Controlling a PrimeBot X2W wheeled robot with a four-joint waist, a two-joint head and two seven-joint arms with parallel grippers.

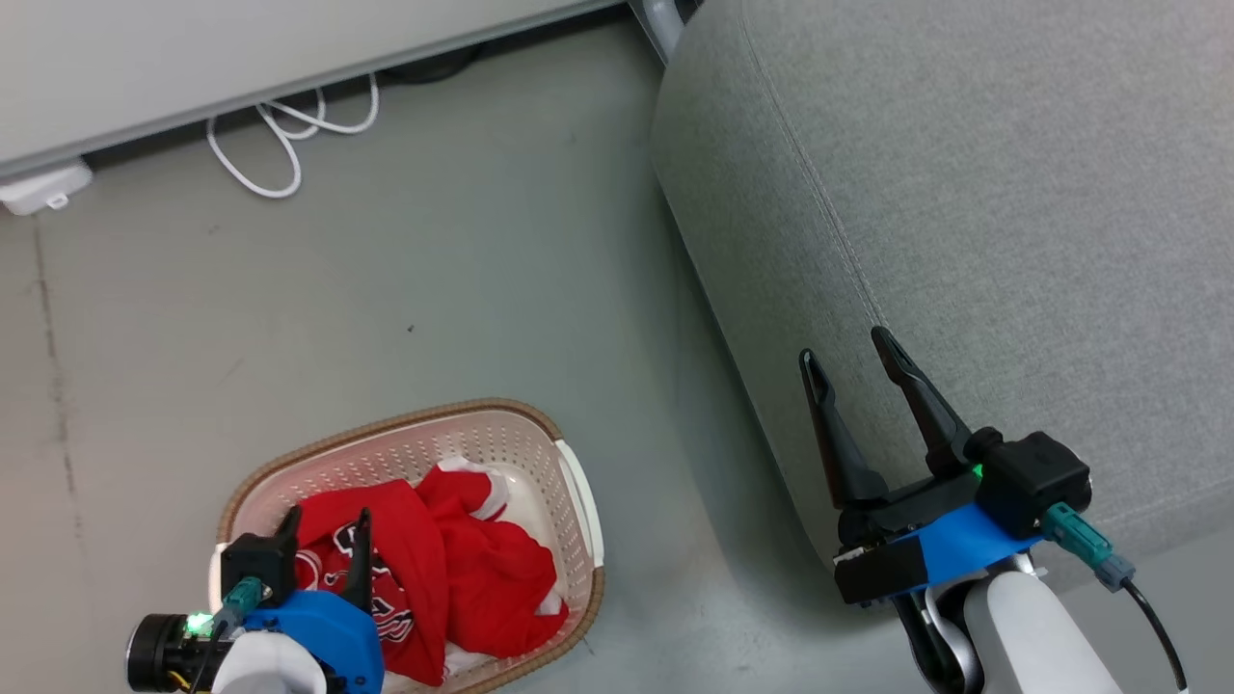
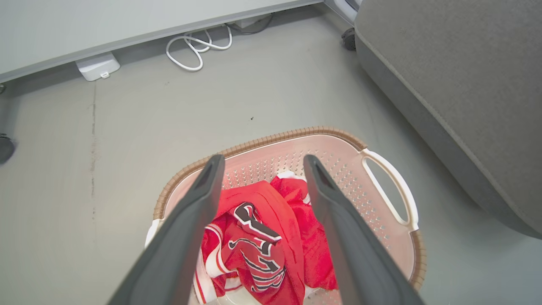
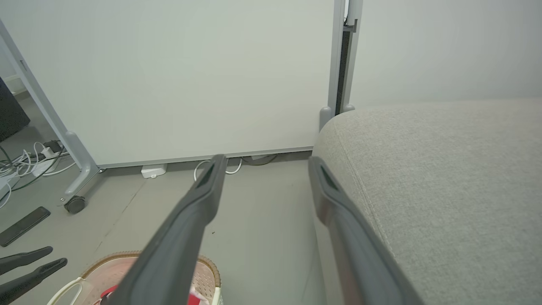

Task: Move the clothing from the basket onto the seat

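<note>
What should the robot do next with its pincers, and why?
Probably lower the left pincer into the basket, onto the red jersey. That pincer hangs open right above the heap, gripping nothing, and the clothing all lies in the basket, none on the seat.

Perforated plastic basket [image 2: 381, 199], cloth seat [image 1: 964, 193]

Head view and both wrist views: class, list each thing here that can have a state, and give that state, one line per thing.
Basket: upright on the floor, holding the clothing.
Clothing: crumpled in a heap inside the basket, not gripped.
Seat: no clothing on the part in view.
Left gripper: open, poised over the clothing, holding nothing.
Right gripper: open, over the seat's edge, holding nothing.
</note>
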